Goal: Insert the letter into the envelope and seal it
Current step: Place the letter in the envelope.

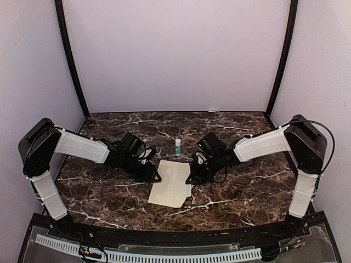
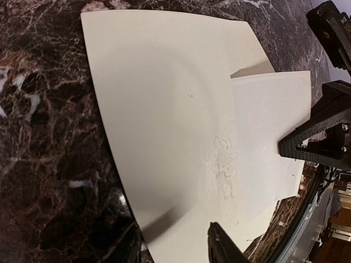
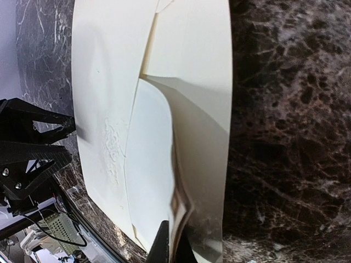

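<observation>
If letter (image 3: pixel 177 206) — tight in right gripper (image 3: pixel 170 242)

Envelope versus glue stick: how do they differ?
The envelope lies flat, broad and cream; the glue stick stands upright, small, white and green. The left end effector and right end effector are at the envelope's sides; the glue stick stands alone behind it. Both rest on the marble table.

Probably a lab booth: plain pale walls (image 1: pixel 175 55) enclosing marbled table (image 1: pixel 109 192).
</observation>
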Robot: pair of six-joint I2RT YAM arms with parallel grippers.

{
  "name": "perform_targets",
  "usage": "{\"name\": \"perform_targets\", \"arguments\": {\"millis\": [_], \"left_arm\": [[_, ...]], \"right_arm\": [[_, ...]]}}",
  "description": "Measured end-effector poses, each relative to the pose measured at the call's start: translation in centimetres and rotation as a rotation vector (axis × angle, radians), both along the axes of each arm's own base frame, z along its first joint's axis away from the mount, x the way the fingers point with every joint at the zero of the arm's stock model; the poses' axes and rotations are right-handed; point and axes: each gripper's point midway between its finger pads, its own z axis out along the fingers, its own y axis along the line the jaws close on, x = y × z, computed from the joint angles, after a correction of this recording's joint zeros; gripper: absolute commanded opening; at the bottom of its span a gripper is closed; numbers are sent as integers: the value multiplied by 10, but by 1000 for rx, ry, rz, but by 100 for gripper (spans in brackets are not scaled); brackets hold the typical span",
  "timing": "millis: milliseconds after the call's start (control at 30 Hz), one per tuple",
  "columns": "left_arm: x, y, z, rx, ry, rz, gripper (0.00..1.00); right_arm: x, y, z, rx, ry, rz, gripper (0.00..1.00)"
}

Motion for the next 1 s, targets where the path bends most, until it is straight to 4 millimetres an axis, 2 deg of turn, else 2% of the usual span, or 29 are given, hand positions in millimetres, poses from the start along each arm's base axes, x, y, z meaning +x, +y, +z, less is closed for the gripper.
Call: {"name": "perform_targets", "arguments": {"millis": [700,1000], "left_arm": [[-3,-8,-1,-24,19,-30,36],[-4,-9,-1,-29,19,-35,35]], "right_arm": [[16,26,-1,39,-12,31,0],[17,28,-6,21,-10,47,0]]}}
